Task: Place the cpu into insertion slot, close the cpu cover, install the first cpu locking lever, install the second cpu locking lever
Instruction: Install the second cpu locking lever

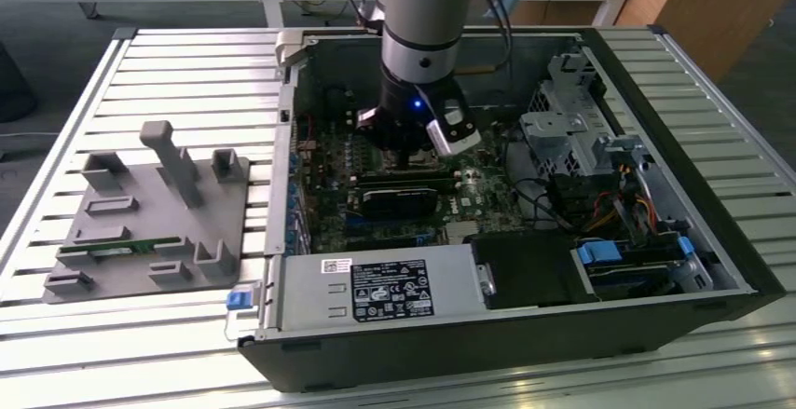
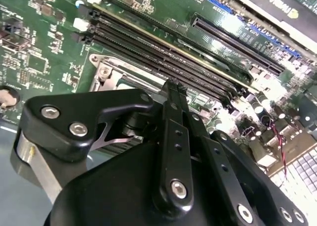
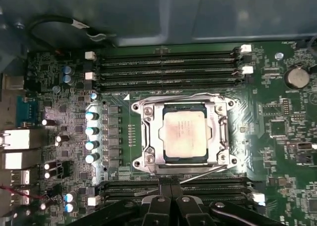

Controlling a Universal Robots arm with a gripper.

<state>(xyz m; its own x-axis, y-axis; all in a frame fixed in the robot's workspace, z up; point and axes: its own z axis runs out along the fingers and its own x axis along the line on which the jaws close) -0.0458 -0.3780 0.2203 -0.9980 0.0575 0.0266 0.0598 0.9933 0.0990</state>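
Your jaws (image 3: 171, 202) are pressed together with nothing between them, and they hang just above the green board, near one edge of the insertion slot (image 3: 184, 133). The cpu (image 3: 185, 135) lies flat inside that slot, and the cpu cover (image 3: 148, 132) is folded down around it like a silver frame, with thin metal levers along its sides. All of this sits inside the open computer case (image 1: 696, 241) on the slatted table (image 1: 174, 64), beside a grey holder tray (image 1: 137, 223).
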